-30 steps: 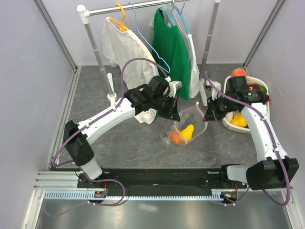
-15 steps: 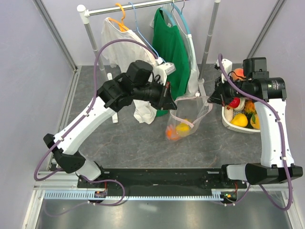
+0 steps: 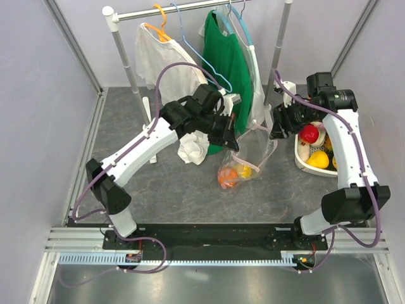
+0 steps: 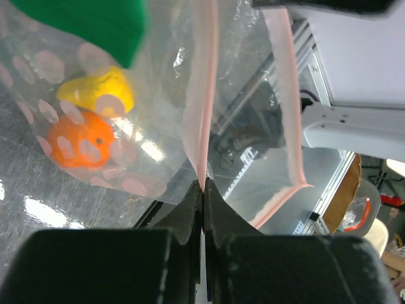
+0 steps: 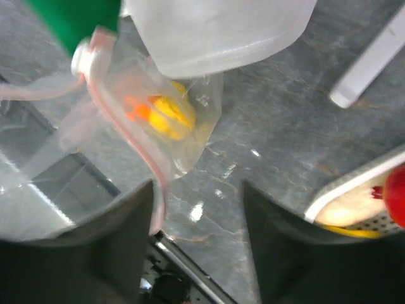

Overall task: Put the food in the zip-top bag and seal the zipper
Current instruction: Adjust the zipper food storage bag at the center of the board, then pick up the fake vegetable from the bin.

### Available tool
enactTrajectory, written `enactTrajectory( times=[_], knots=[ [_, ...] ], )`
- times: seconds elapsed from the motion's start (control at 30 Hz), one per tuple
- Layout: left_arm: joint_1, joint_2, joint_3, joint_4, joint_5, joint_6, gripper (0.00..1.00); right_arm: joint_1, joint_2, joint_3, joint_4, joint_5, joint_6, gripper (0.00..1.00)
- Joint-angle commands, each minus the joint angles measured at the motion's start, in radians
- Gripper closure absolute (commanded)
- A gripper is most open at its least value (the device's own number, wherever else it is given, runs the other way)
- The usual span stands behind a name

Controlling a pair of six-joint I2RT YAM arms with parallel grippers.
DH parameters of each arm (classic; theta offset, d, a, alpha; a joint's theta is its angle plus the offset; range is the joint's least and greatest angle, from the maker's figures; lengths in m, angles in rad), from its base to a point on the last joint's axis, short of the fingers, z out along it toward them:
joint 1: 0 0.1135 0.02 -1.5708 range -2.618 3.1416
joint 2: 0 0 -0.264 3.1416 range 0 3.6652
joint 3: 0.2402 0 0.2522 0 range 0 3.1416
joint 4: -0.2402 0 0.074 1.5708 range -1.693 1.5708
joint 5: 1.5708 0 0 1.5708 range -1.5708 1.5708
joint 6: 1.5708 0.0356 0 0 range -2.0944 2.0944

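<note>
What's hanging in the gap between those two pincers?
The zip-top bag hangs between the left pincer and right pincer, food in its bottom; the top view shows it.

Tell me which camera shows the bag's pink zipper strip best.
Left wrist: the zipper runs sharp and close, pinched in the left pincer. Right wrist shows it blurred; top external shows the hanging zip-top bag, strip visible but small.

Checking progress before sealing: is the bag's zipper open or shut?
Open. In the left wrist view the two pink strips of the zipper hang apart; the left gripper pinches only one.
</note>
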Motion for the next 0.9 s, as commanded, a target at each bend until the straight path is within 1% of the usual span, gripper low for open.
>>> enactTrajectory(
  times=[0.0, 0.03, 0.07, 0.17, 0.2, 0.23, 0.33, 0.37, 0.43, 0.57, 0.63, 0.8, 0.87],
  knots=[
    [0.03, 0.036, 0.044, 0.018, 0.026, -0.064, 0.97, -0.029, 0.0, 0.11, 0.066, 0.093, -0.057, 0.15],
    [0.036, 0.05, 0.051, 0.022, 0.026, -0.064, 0.97, -0.087, -0.008, 0.126, 0.076, 0.094, -0.071, 0.08],
    [0.036, 0.053, 0.066, 0.025, 0.033, -0.064, 0.97, -0.112, -0.018, 0.138, 0.085, 0.095, -0.088, 0.02],
    [0.034, 0.07, 0.077, 0.031, 0.044, -0.061, 0.98, -0.221, 0.008, 0.172, 0.051, 0.104, -0.246, 0.02],
    [0.036, 0.072, 0.075, 0.032, 0.046, -0.06, 0.98, -0.251, 0.024, 0.184, 0.03, 0.107, -0.358, 0.02],
    [0.036, 0.072, 0.072, 0.032, 0.049, -0.06, 0.98, -0.305, 0.046, 0.194, 0.008, 0.13, -0.407, 0.02],
    [0.036, 0.07, 0.064, 0.035, 0.049, -0.055, 0.98, -0.379, 0.133, 0.226, -0.03, 0.192, -0.574, 0.02],
    [0.036, 0.066, 0.061, 0.037, 0.049, -0.057, 0.98, -0.39, 0.168, 0.237, -0.036, 0.241, -0.605, 0.02],
    [0.034, 0.064, 0.058, 0.041, 0.055, -0.057, 0.98, -0.394, 0.192, 0.257, -0.026, 0.301, -0.67, 0.02],
    [0.036, 0.049, 0.048, 0.057, 0.059, -0.046, 0.98, -0.384, 0.233, 0.283, 0.043, 0.435, -0.721, 0.02],
    [0.036, 0.049, 0.037, 0.061, 0.072, -0.037, 0.98, -0.365, 0.258, 0.292, 0.056, 0.49, -0.764, 0.05],
    [0.036, 0.047, 0.023, 0.061, 0.076, -0.026, 0.98, -0.309, 0.272, 0.198, 0.125, 0.652, -0.832, 0.11],
    [0.036, 0.047, 0.02, 0.06, 0.076, -0.023, 0.98, -0.296, 0.272, 0.154, 0.172, 0.682, -0.852, 0.11]
  ],
)
